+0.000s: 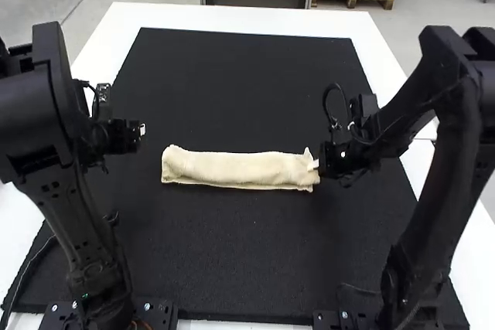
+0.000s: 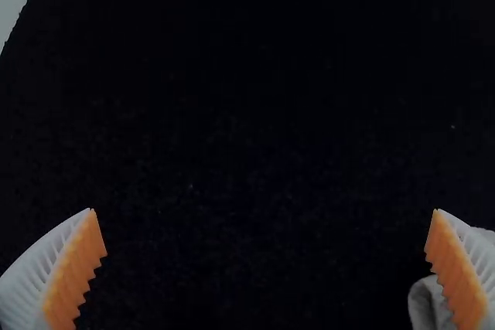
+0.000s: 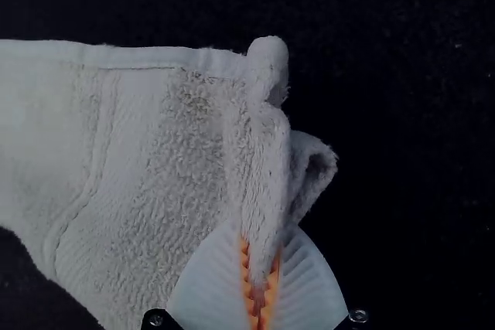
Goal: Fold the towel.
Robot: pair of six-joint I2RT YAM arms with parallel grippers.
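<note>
The high view looks forward and down from above and behind the two black jointed robot arms [image 1: 456, 106], far enough back to span the black rectangular mat [image 1: 232, 245] on the white tabletop [image 1: 178, 15]. The left wrist view looks down at the mat from close by. The right wrist view looks down closely on one end of the narrow folded cream towel [image 1: 240, 169], an end the high view shares. All three share the mat.

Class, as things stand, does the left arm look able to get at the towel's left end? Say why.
Probably yes. The left arm has its jaws empty and wide apart near that end of the towel, with nothing visible blocking the way. The right arm pinches the opposite end.
</note>
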